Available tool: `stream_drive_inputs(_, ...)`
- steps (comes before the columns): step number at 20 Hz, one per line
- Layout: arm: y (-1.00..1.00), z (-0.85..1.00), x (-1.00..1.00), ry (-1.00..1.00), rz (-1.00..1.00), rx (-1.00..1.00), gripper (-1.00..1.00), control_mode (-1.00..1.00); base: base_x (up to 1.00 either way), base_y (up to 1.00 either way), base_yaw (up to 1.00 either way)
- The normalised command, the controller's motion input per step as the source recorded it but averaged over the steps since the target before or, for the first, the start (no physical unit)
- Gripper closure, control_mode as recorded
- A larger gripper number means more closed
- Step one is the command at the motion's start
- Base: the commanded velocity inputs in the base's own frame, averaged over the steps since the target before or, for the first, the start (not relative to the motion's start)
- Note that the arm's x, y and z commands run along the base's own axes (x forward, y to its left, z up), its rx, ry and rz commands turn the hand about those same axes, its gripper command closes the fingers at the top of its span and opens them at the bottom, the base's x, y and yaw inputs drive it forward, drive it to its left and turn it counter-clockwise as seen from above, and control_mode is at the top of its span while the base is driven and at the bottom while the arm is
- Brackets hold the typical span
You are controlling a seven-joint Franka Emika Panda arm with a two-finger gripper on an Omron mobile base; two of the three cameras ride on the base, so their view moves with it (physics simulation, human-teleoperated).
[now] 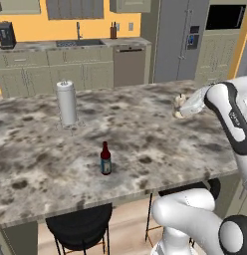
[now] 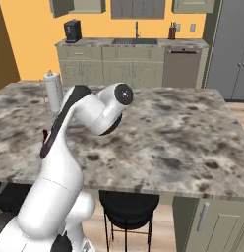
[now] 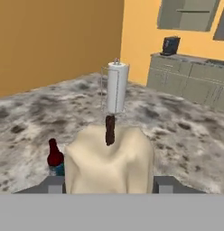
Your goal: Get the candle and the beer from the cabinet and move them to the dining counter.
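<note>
From the hand view, I see one candle (image 3: 109,164) very near the camera, at the bottom centre of the frame. It is cream-white and lumpy, with a dark wick standing up from its top. The hand (image 3: 108,184) has it held between the two grey fingertips (image 3: 164,184), one on each side of the wax. In the left base view the same candle (image 1: 179,106) shows as a small pale lump at the end of the white arm, in the right middle of the frame, above the worktop (image 1: 145,134); I cannot tell if it touches the marble.

Next, I count one beer (image 1: 105,159). It is a small dark brown bottle with a red cap and a pale blue and white label, standing upright on the worktop, a little left of the centre of the left base view. In the hand view it stands at the lower left, just beside the candle.

Farther, there is one paper-towel roll (image 1: 66,103), tall and white, upright on the worktop in the upper left part of the left base view.

Below the near edge of the worktop I can count two black stools (image 1: 79,230).

At the far wall there is one black coffee machine (image 1: 5,34) in the upper left corner.
</note>
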Motion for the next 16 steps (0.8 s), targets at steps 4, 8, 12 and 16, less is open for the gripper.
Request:
stream_drive_inputs(4, 0.08, -1.00, 0.92, 0.00, 0.49, 0.00, 1.00, -1.00, 0.00, 0.00, 0.00)
stream_drive_inputs(8, 0.37, -0.99, 0.59, 0.01, 0.30, 0.00, 1.00, -1.00, 0.00, 0.00, 0.00)
stream_drive_inputs(12, 0.17, -0.63, 0.44, 0.07, 0.04, 0.01, 1.00, -1.00, 0.00, 0.00, 0.00)
stream_drive_inputs(16, 0.00, -0.71, 0.35, 0.09, 0.00, 0.04, 1.00, -1.00, 0.00, 0.00, 0.00)
